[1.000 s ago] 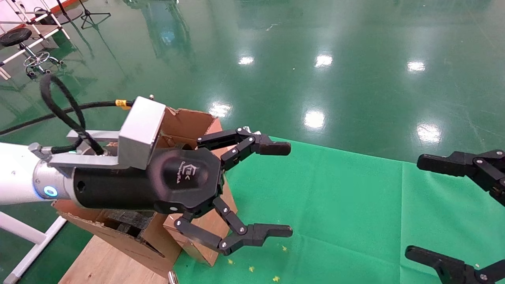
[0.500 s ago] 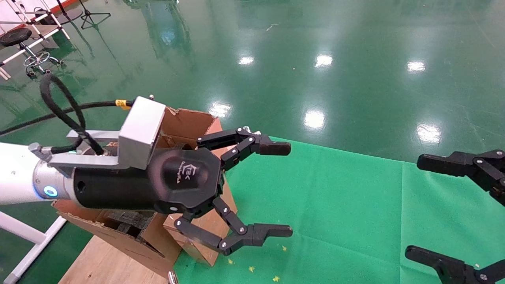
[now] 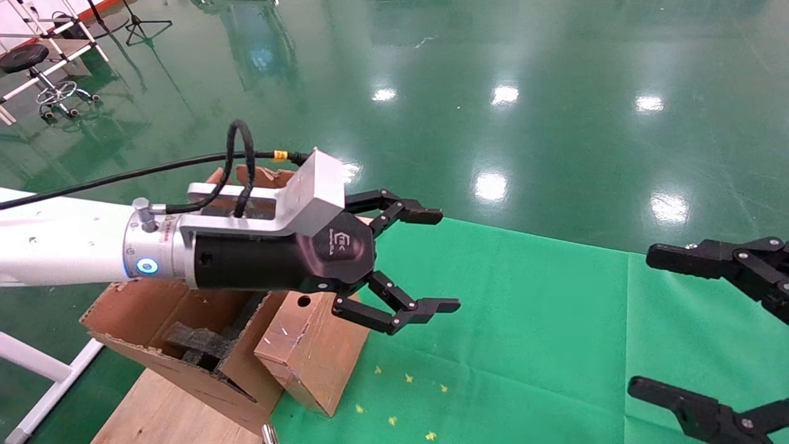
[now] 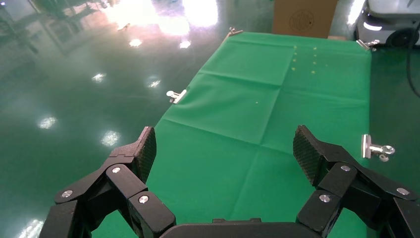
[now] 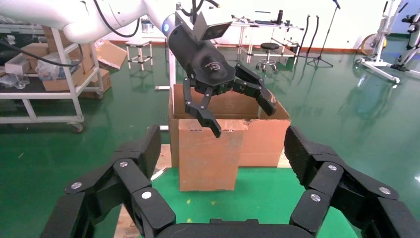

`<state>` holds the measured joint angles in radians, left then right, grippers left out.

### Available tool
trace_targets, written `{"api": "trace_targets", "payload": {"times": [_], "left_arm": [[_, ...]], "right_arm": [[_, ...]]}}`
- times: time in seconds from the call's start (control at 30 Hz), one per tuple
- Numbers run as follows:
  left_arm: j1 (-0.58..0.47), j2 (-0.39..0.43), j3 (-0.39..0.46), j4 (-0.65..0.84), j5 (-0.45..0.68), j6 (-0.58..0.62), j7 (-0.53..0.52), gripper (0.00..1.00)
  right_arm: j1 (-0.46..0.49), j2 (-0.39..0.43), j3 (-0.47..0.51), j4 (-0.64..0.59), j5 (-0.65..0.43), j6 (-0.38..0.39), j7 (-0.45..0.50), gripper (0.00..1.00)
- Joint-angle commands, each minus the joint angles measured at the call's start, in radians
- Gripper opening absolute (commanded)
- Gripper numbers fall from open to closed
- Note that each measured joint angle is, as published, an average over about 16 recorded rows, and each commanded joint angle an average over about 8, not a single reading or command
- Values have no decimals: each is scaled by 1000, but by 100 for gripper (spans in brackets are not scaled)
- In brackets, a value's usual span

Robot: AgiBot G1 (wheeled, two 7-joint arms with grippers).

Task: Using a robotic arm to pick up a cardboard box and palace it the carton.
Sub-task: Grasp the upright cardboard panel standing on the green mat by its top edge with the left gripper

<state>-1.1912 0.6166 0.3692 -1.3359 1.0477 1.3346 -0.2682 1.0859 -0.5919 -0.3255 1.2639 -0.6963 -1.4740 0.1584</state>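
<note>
Seemingly the drop-off is not begun: the small cardboard box stands on the cloth's edge, right beside the carton. Inside the carton [image 3: 185, 320], at approx 8 o'clock in the head view, only black foam pieces [image 3: 197, 345] are visible.

The robotic arm [image 3: 68, 243], i.e. the left one, is held above the carton's far flap, w/ its left gripper [image 3: 441, 262] spread wide and nothing between the fingers; the left wrist view confirms this, showing only bare green cloth [image 4: 257, 114] ahead. The right gripper [image 3: 647, 324] is parked at approx 4 o'clock over the cloth, fingers also splayed and empty.

Hidden or unclear:
- most of the carton's interior is blocked by the arm's wrist and by the flaps
- the right gripper is cut off at the frame edge
- the carton's back side isn't shown in the right wrist view.
</note>
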Motion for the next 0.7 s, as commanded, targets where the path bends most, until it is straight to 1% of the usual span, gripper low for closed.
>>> {"api": "trace_targets", "payload": {"times": [0.03, 0.13, 0.2, 0.27, 0.33, 0.5, 0.6, 0.7], "left_arm": [[-8, 10, 11, 2, 6, -11, -29, 100], [-20, 2, 18, 1, 41, -16, -21, 100], [-35, -8, 28, -2, 83, -25, -29, 100], [-58, -21, 42, -7, 142, -34, -51, 100], [-88, -35, 59, -12, 209, -43, -96, 100], [-186, -53, 110, -17, 364, -23, -269, 100], [-246, -58, 144, -17, 447, 23, -396, 100], [-306, -55, 182, -15, 528, 88, -545, 100]], "right_arm": [[0, 0, 0, 0, 0, 0, 0, 0], [0, 0, 0, 0, 0, 0, 0, 0], [0, 0, 0, 0, 0, 0, 0, 0], [0, 0, 0, 0, 0, 0, 0, 0], [0, 0, 0, 0, 0, 0, 0, 0], [0, 0, 0, 0, 0, 0, 0, 0], [0, 0, 0, 0, 0, 0, 0, 0], [0, 0, 0, 0, 0, 0, 0, 0]]}}
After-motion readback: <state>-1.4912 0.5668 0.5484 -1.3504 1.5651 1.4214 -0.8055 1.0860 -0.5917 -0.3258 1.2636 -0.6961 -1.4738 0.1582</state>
